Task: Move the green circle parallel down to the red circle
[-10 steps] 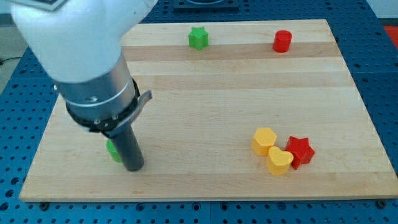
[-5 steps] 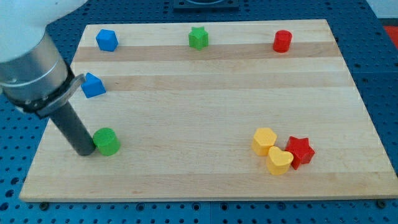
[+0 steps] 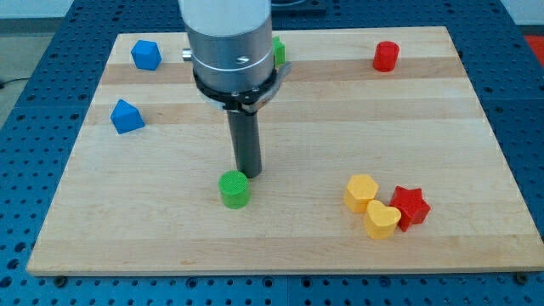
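— Green circle (image 3: 234,189) sits near the middle of the surface (image 3: 476,136), toward the near edge, left of the yellow and red cluster.
— And my tip (image 3: 249,174)?
— Just beyond the green circle, slightly right, touching or nearly so.
— Jaws?
— None here; only the rod.
— The red circle (image 3: 386,56)?
— Far right corner, well apart from the green circle.

Two green blocks: a green circle (image 3: 234,189) and a green block (image 3: 279,51) half hidden behind the arm, its shape unclear. Two blue blocks, one blue block (image 3: 145,55) at the view's top left and another blue block (image 3: 127,116) below it. Two red, a red circle (image 3: 386,56) and a red star (image 3: 410,206); two yellow, a yellow hexagon (image 3: 361,192) and a yellow heart (image 3: 382,220); eight in all.
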`<state>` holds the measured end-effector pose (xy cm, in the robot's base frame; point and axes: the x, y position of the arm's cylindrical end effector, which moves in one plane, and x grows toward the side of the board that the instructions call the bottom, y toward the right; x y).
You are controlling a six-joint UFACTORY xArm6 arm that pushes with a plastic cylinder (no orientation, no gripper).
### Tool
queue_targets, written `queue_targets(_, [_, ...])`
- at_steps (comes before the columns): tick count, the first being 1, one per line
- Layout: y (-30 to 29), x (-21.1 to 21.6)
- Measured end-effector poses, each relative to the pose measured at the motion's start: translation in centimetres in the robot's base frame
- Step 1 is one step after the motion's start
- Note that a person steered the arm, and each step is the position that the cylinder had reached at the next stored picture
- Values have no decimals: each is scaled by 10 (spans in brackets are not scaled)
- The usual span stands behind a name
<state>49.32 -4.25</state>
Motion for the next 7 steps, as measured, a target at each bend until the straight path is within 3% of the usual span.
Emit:
queue_targets(5, [15, 6])
queue_targets(6, [41, 20])
queue_targets(7, [-7, 66])
